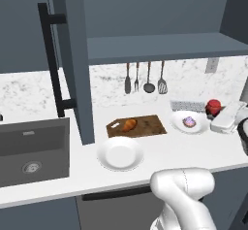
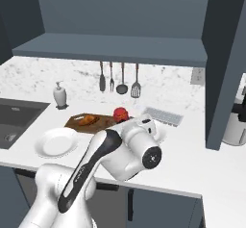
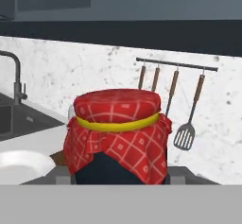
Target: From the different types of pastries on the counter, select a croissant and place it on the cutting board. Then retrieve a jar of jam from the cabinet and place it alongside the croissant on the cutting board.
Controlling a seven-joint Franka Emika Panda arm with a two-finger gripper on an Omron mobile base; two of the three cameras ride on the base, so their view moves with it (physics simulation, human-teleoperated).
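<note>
Filling the hand view, the jar of jam (image 3: 117, 135) (red checked cloth cap, yellow band, no readable label) sits clamped between the gripper (image 1: 219, 116) jaws, above the counter (image 1: 160, 149) right of the cutting board (image 1: 147, 125), where the croissant (image 1: 129, 124) lies.

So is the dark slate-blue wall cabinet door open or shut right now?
Open. The cabinet door with its long black bar handle swings out edge-on over the white counter, exposing the shelf.

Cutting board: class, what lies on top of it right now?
The croissant lies on the cutting board. In the right base view, the arm and the jar of jam cover the board's right end.
</note>
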